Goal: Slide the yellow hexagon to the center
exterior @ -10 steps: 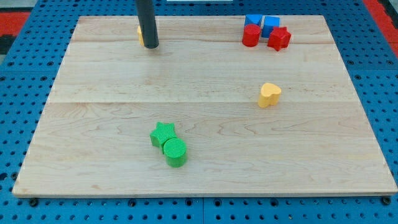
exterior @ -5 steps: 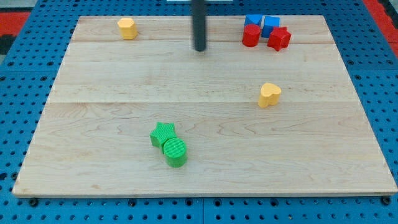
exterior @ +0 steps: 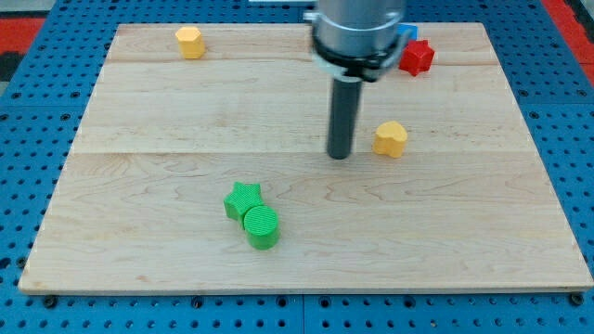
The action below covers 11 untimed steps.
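Observation:
The yellow hexagon sits near the board's top-left corner. My tip rests near the middle of the board, far to the right of and below the hexagon. A yellow heart-shaped block lies just to the right of my tip, a small gap apart. The arm's body hides part of the top right of the board.
A green star and a green cylinder touch each other at lower centre-left. A red star shows at the top right, with a bit of a blue block behind it; the arm covers the others there.
My tip moved from the top of the board down and right to the middle. The yellow heart shifted slightly left and up. The yellow hexagon stayed put in the last half second.

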Available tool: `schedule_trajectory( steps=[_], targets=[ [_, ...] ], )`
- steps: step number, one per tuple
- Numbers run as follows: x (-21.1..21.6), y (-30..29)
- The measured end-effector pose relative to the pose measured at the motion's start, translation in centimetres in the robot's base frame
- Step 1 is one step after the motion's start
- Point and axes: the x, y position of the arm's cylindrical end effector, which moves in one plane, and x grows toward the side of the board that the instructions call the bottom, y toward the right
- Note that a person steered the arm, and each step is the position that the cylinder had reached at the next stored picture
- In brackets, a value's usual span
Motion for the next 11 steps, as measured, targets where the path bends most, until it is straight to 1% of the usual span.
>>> schedule_trajectory(
  steps=[1,2,3,4,5,6,7,8,9,10,11],
  targets=[
    [0.0,-4.7],
    [0.0,-7.7],
    [0.0,-9.3],
    [0.0,-8.8],
    [0.0,-5.1],
    [1.1,2.6],
    [1.3,9.4],
    [-0.4,12.5],
    [-6.2,7.9],
    [-6.3,2.2],
    [-3.8,7.1]
  ],
)
